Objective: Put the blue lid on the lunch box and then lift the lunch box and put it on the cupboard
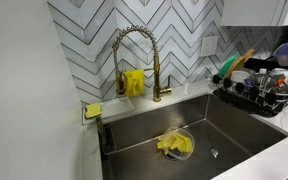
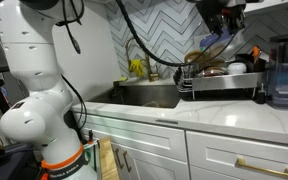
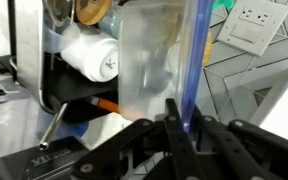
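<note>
Most looks done to us: the fingers (image 3: pixel 172 125) pinch the lunch box (image 3: pixel 149 60), blue lid (image 3: pixel 191 60) seemingly on, above the dish rack (image 2: pixel 219 88); only the final placing remains.

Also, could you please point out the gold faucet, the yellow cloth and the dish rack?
gold faucet (image 1: pixel 156 72): exterior view, on its upright stem.
yellow cloth (image 1: pixel 174 145): exterior view, on its middle, in the sink.
dish rack (image 2: pixel 219 90): exterior view, on its front edge.
</note>
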{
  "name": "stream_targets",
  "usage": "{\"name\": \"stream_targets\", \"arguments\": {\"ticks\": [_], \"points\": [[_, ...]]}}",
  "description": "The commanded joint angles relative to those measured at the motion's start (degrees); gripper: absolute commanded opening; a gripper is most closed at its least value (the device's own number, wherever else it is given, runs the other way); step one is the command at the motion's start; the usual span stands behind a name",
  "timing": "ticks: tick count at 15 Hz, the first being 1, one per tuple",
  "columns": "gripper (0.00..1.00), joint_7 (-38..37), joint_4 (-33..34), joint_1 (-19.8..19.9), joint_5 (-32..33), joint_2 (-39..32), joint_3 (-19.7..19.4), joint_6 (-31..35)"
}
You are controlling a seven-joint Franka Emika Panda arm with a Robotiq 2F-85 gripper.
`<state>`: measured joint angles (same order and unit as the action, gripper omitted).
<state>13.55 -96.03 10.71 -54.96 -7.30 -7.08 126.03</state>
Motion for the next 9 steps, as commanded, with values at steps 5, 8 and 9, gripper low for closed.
{"name": "stream_targets", "arguments": {"ticks": [5,8,9], "points": [[0.03,-1.85,-11.15,4.62,3.34,12.46,-7.04,-17.05],[0.03,-0.44,-13.97,6.39,4.46,14.32,-10.21,-24.63],[0.03,0.5,-14.71,6.95,4.47,14.3,-11.2,-26.69]]}}
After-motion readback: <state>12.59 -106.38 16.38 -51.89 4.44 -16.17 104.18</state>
